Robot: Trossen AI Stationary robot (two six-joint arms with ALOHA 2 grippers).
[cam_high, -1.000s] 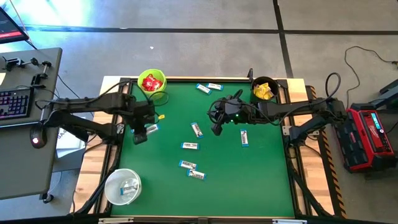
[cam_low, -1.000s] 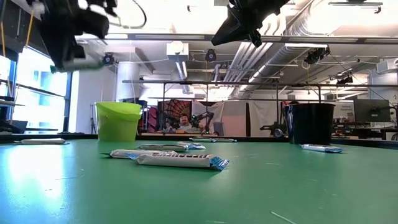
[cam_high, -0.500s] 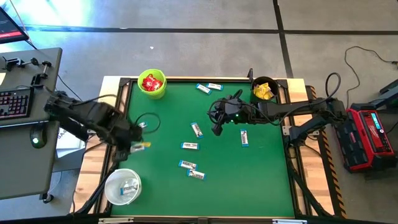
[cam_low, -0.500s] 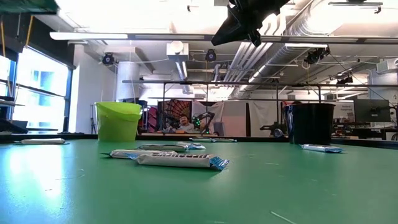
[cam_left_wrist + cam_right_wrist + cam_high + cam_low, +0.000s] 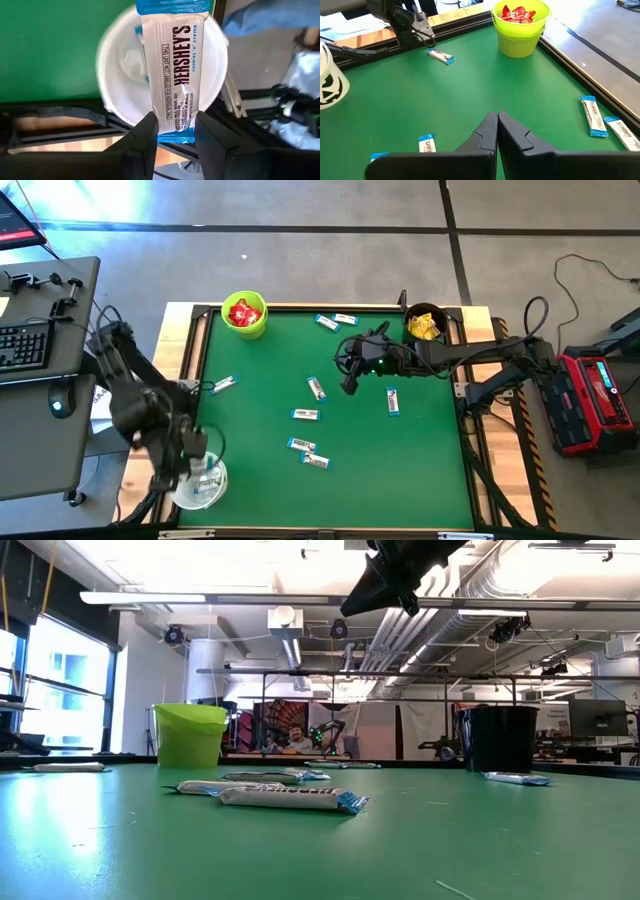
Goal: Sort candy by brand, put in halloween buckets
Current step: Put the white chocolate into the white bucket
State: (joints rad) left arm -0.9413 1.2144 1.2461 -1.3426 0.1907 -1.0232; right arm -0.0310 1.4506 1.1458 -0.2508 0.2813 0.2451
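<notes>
Left pincer (image 5: 172,131) hangs right over the white bucket (image 5: 120,95), pinching a white-and-blue bar (image 5: 172,75). Right pincer (image 5: 497,131) is pressed together above mid-table (image 5: 260,470), more bars lying loose there.

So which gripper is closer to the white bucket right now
Left. The left gripper hangs right over the white bucket, holding a Hershey's bar; the right gripper is shut above mid-table, far away.

Grey concrete floor (image 5: 300,260), bright windows (image 5: 60,690)
</notes>
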